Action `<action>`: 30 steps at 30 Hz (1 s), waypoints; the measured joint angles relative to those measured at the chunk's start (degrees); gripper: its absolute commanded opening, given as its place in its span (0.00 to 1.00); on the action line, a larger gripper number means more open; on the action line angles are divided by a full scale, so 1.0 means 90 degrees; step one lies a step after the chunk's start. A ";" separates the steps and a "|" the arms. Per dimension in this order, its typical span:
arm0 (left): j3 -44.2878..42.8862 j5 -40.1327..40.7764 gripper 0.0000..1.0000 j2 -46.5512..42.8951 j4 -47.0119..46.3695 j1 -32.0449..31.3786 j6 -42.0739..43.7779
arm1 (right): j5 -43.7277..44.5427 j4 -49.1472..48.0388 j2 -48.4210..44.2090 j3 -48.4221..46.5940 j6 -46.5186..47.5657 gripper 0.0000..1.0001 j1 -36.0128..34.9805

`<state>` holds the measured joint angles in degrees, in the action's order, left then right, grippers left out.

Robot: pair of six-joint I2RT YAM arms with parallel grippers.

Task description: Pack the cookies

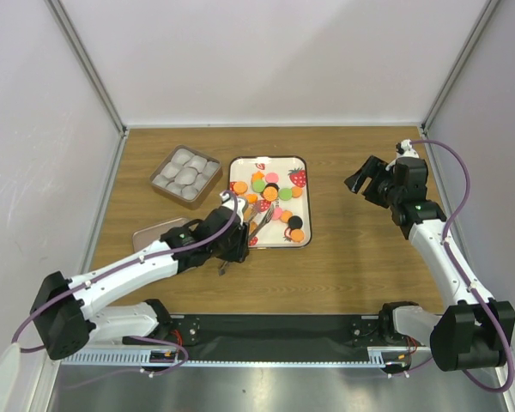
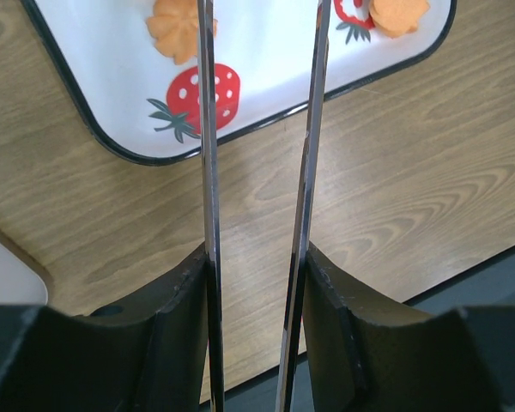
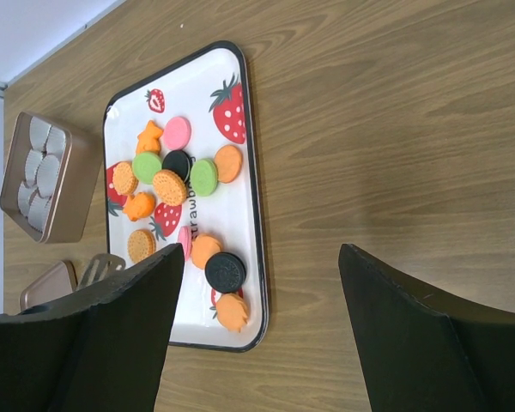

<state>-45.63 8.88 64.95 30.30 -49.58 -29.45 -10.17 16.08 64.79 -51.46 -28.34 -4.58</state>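
The cookies [image 3: 178,176] lie loose on the strawberry-printed tray [image 1: 283,168] in the middle of the table [image 1: 352,257]. Just left of the tray is a brown tin [image 3: 75,193] whose paper cups look empty. The left gripper [image 2: 256,262] is clamped on metal tongs [image 2: 208,172], their arms apart and empty over the tray's near corner. The step in hand looks like reaching for a cookie. Next, the tips must drop astride one disc and squeeze. The right gripper [image 1: 366,180] hangs wide open, well apart.
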 measured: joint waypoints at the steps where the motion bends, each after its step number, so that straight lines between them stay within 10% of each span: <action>1: 0.0012 0.0000 0.47 0.0027 -0.0010 -0.0044 0.0000 | 0.0000 0.0002 0.0000 0.0000 0.0000 0.80 0.0000; 30: -0.0117 0.0362 0.49 0.1520 -0.0287 -0.0415 0.0175 | -0.0590 -0.0053 -0.0039 -0.0049 -0.0005 0.81 0.0024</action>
<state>-46.68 12.14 78.63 27.73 -53.32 -27.88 -15.49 15.59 64.45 -51.90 -28.38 -4.36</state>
